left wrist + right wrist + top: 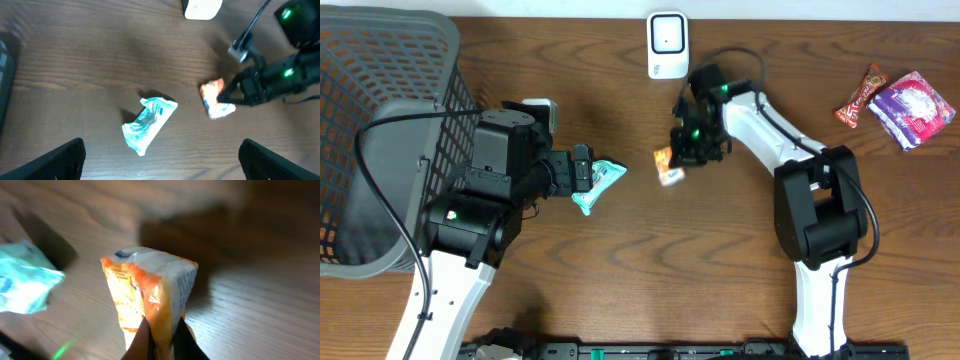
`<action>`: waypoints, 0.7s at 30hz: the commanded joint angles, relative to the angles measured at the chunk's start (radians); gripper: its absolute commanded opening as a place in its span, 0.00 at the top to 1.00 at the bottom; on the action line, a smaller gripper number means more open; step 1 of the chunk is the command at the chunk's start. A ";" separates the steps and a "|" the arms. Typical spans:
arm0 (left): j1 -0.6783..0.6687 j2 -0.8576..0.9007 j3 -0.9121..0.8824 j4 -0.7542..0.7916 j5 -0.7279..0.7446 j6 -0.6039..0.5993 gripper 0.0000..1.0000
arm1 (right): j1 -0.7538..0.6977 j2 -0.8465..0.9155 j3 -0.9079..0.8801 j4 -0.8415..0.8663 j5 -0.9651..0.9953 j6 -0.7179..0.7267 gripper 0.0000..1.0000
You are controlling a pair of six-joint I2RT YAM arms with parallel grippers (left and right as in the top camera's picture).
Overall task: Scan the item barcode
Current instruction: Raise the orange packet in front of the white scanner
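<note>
R gripper (pixel 161 330) is pinched onto one thin edge of the orange packet (pixel 150 290), and the rest of the pkt sticks out past my fingertips. The pkt sits mid-table, a bit nearer than the white scanner (pixel 667 45) and well apart from it. Can't tell if it's fully clear of the table (pixel 570 80). L gripper (pixel 161 150) is spread wide and holds nothing, hovering over the teal packet (pixel 149 122), which lies just left of the orange one.

Step in hand, I reckon: carry the pkt to the scanner.
- The grip is only on a crimped edge and the foil looks slick, so I should move slow w/o jerks or the pkt may swing or slip.
- I can't see a barcode on any face shown. It's prob on a side turned away, so I should roll the wrist to find it and then aim that face at the scanner window.
- Hold the face flat, since a crumpled wrapper may not read.
- L arm should stay put, clear of R's path.
</note>
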 commanded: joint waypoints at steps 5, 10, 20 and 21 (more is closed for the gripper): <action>0.004 -0.001 0.008 -0.001 0.006 0.006 0.02 | 0.031 -0.053 0.278 0.034 0.360 -0.007 0.99; 0.004 -0.001 0.008 -0.001 0.006 0.006 0.02 | 0.047 -0.052 0.306 0.184 0.647 -0.028 0.99; 0.004 -0.001 0.008 -0.001 0.006 0.006 0.02 | 0.043 0.021 0.302 0.579 0.816 -0.265 0.99; 0.004 -0.001 0.008 -0.001 0.005 0.006 0.02 | 0.043 0.027 0.302 0.604 0.821 -0.272 0.99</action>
